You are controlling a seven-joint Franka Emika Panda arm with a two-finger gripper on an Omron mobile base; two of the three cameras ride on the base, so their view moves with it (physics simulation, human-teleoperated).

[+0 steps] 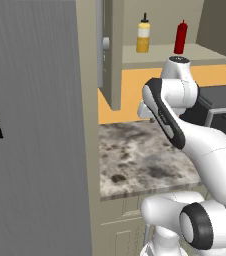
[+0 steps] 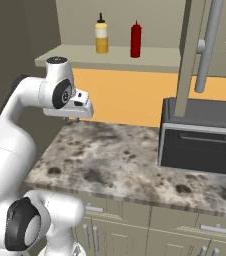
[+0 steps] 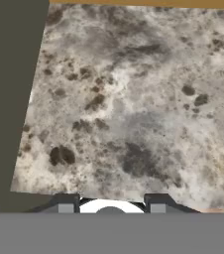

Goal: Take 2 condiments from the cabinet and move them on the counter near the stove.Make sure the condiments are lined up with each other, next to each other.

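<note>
Two condiments stand side by side on the shelf of the open cabinet [image 1: 155, 56] [image 2: 145, 59]: a yellow bottle [image 1: 143, 37] [image 2: 101, 36] with a black cap and a red bottle [image 1: 180, 37] [image 2: 135, 40]. My gripper [image 2: 74, 119] [image 3: 111, 201] hangs well below them, pointing down over the left part of the mottled counter [image 1: 135, 155] [image 2: 115, 155] [image 3: 124, 109]. Its two fingertips stand apart with nothing between them. The stove is out of view.
A black microwave [image 2: 200, 140] [image 1: 220, 105] sits on the counter at the right. The open cabinet doors [image 2: 191, 60] [image 1: 112, 55] with slim metal handles [image 2: 208, 45] hang beside the shelf. A tall grey panel [image 1: 35, 125] walls off the counter's left end.
</note>
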